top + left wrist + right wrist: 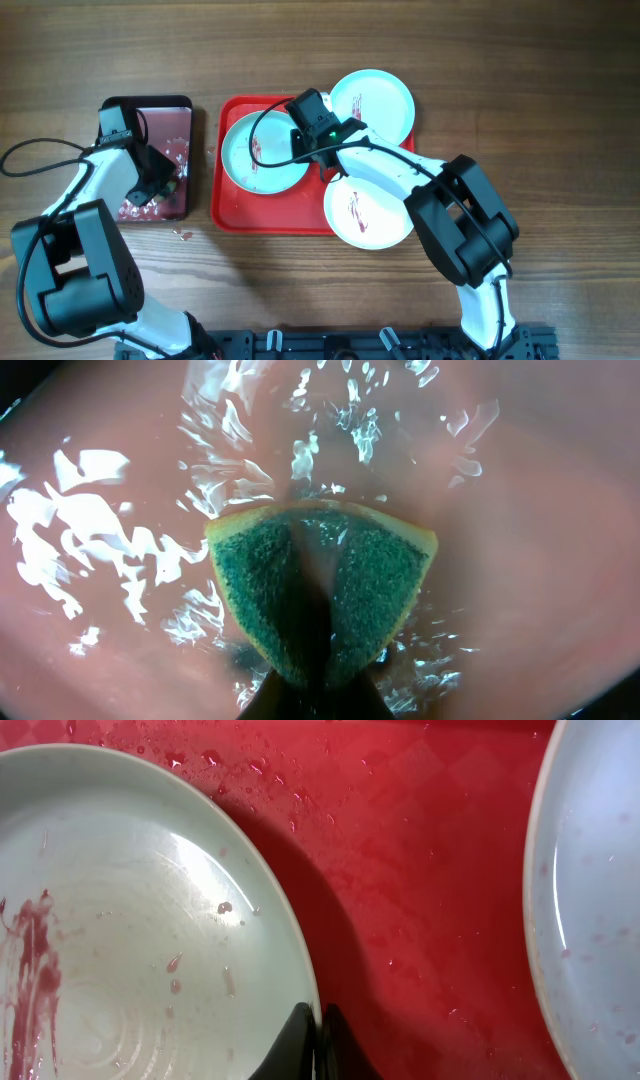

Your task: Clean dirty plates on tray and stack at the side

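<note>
The red tray (232, 214) lies mid-table. A pale turquoise plate (255, 165) with a reddish smear sits on its left part. My right gripper (303, 150) is shut on that plate's right rim. In the right wrist view its fingers (318, 1032) pinch the rim of this plate (130, 920) over the wet tray (420, 870). A second pale plate (378, 100) overhangs the tray's far right corner. A white smeared plate (365, 212) overhangs the near right edge. My left gripper (160, 185) is shut on a green sponge (320, 595).
A smaller black-rimmed tray (187, 102) holding pinkish water (520, 560) stands left of the red tray, and the sponge is down in it. A few drops lie on the wood (183, 235) in front of it. Another plate's edge (600, 900) shows at the right of the right wrist view.
</note>
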You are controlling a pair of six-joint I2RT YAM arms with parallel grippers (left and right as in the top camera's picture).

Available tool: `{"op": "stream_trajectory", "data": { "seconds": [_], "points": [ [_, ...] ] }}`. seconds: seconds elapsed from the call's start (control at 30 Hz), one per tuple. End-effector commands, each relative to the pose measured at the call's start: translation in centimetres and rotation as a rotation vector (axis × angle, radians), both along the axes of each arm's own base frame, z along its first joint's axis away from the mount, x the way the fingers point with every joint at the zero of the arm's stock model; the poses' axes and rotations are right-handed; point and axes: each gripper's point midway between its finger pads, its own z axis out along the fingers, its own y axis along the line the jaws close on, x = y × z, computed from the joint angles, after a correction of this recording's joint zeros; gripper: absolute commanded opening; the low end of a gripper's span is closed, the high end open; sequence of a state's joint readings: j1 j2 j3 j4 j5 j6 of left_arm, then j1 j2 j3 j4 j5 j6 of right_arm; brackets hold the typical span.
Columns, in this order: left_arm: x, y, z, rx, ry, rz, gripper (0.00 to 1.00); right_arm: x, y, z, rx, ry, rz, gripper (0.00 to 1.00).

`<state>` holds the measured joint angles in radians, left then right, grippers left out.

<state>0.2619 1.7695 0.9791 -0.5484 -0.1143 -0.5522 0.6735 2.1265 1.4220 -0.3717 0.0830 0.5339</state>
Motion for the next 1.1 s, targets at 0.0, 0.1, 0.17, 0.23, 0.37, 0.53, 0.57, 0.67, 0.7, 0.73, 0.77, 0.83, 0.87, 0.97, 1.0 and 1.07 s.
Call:
{"op": "stream_trajectory", "data": {
  "seconds": [0.0, 0.1, 0.17, 0.23, 0.37, 0.53, 0.57, 0.67, 0.7, 0.73, 0.77, 0.83, 0.87, 0.97, 1.0, 1.07],
  "points": [
    [0.0, 0.2, 1.3, 0.01, 0.001, 0.004, 0.04, -0.6, -0.6, -2.1, -0.046, 0.031, 0.005, 0.04],
    [0.7, 0.4, 4.8, 0.029, -0.039, -0.025, 0.04, -0.6, -0.6, -2.1, -0.047, 0.031, 0.005, 0.04],
    [0.7, 0.4, 6.7, 0.041, -0.075, -0.032, 0.04, -0.6, -0.6, -2.1, -0.047, 0.032, 0.006, 0.04],
    [0.4, 0.5, 7.4, 0.058, -0.079, -0.042, 0.04, -0.6, -0.6, -2.1, -0.047, 0.032, 0.005, 0.04],
    [-0.5, 1.0, 7.3, 0.093, -0.035, -0.043, 0.04, -0.6, -0.6, -2.1, -0.046, 0.031, 0.006, 0.04],
    [-0.6, 0.6, 7.2, 0.074, -0.031, -0.062, 0.04, -0.6, -0.6, -2.1, -0.046, 0.031, 0.007, 0.04],
    [-0.6, 0.3, 7.1, 0.055, -0.033, -0.067, 0.04, -0.6, -0.6, -2.1, -0.047, 0.033, 0.013, 0.04],
    [-0.5, -0.8, 6.9, 0.009, -0.036, -0.09, 0.04, -1.4, 0.7, -2.1, -0.012, 0.055, 0.116, 0.04],
    [-0.6, -1.1, 6.9, 0.009, -0.029, -0.098, 0.04, -1.5, 0.7, -2.1, -0.007, 0.058, 0.119, 0.04],
    [-0.6, -1.1, 6.9, 0.022, -0.02, -0.107, 0.04, -1.5, 0.8, -2.1, -0.004, 0.06, 0.121, 0.04],
    [-0.6, -1.2, 6.9, 0.026, -0.018, -0.126, 0.04, -1.5, 0.8, -2.1, -0.004, 0.061, 0.121, 0.04],
    [-0.6, -0.7, 7.0, 0.054, -0.017, -0.119, 0.04, -1.6, 0.8, -2.1, -0.006, 0.063, 0.121, 0.04],
    [-0.7, -0.2, 7.0, 0.08, -0.007, -0.111, 0.04, -1.6, 0.7, -2.1, -0.007, 0.064, 0.121, 0.04],
    [-1.4, 1.5, 6.1, 0.166, 0.013, -0.074, 0.04, -1.6, 0.8, -2.1, -0.006, 0.063, 0.121, 0.04],
    [-1.6, 1.7, 5.6, 0.166, 0.011, -0.066, 0.04, -1.5, 0.8, -2.1, -0.006, 0.062, 0.121, 0.04],
    [-1.7, 1.8, 4.6, 0.161, -0.005, -0.06, 0.04, -1.5, 0.8, -2.1, -0.004, 0.06, 0.121, 0.04]
  ]
}}
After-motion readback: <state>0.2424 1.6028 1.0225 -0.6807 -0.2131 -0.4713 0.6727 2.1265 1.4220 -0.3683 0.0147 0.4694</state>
